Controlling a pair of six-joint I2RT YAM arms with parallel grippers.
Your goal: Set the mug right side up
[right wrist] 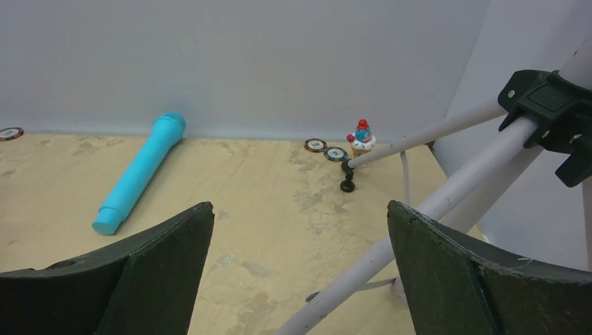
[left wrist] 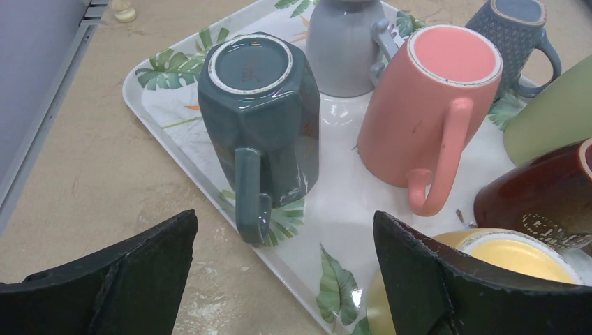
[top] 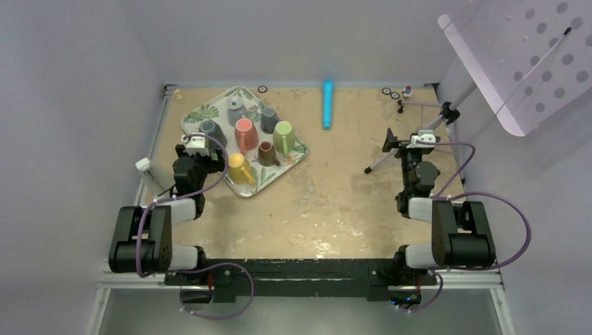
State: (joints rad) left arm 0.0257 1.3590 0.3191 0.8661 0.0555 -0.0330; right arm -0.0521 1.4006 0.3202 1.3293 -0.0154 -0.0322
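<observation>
A leaf-print tray holds several mugs. In the left wrist view a dark teal mug, a pink mug, a grey mug and a blue mug stand upside down on the tray. A yellow mug stands upside down beside a brown mug and a green mug. My left gripper is open and empty at the tray's near-left edge, just short of the teal mug's handle. My right gripper is open and empty, far right.
A white tripod with its legs spread stands right by my right gripper. A light blue cylinder lies at the back middle. Poker chips and a small figurine sit at the back right corner. Walls close in on both sides.
</observation>
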